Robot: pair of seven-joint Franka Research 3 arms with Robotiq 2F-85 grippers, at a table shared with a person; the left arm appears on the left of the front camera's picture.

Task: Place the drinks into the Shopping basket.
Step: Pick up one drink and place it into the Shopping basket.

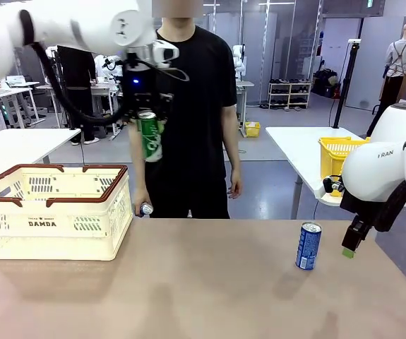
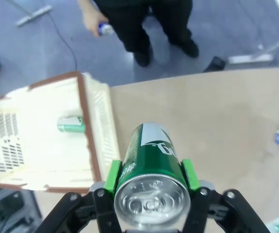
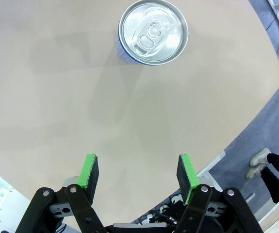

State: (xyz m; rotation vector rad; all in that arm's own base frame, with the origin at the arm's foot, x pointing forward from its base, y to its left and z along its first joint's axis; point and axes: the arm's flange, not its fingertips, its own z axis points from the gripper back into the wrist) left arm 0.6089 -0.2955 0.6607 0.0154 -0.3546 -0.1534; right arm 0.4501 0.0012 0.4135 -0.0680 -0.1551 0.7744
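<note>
Tan tabletop (image 1: 188, 282): the cream-white slotted plastic Shopping basket with brown rim (image 1: 47, 222) sits at its left end.

Left gripper (image 1: 148, 116) has its green pads clamped on the top end of a green metal drink can with white lettering (image 1: 150, 138). The can hangs upright, high above the table. In the left wrist view it's over bare table just beside the basket's right rim, not over the opening.

Step as I read it is transfer, then drop-off. To do it well:
- Shift left until the can is fully inside the rim line before descending.
- Go down into the basket and release low, since a drop from this height would likely bounce or dent the can.
- Offset from the second green can (image 2: 71, 124), which lies on its side on the basket floor near that right wall.

Right gripper (image 1: 349, 248): jaws apart, holding nothing, near the blue drink can with silver top (image 1: 308, 246), which stands upright on the table's right side.

Person's hand (image 1: 145, 208) at the far edge holds a small can; watch clearance.
</note>
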